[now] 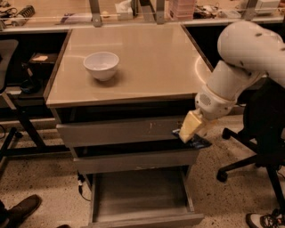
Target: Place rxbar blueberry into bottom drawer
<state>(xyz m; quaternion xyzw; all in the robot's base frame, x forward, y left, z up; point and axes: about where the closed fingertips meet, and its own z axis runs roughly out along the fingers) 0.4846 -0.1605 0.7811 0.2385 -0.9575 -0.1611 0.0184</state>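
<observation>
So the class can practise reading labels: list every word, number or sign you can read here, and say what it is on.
No text here can be read.
Bar, held in the pincer at the cabinet's right front, above the open bottom drawer: wrapper print too blurred to read.
Pink box on the far counter: too small to read.
</observation>
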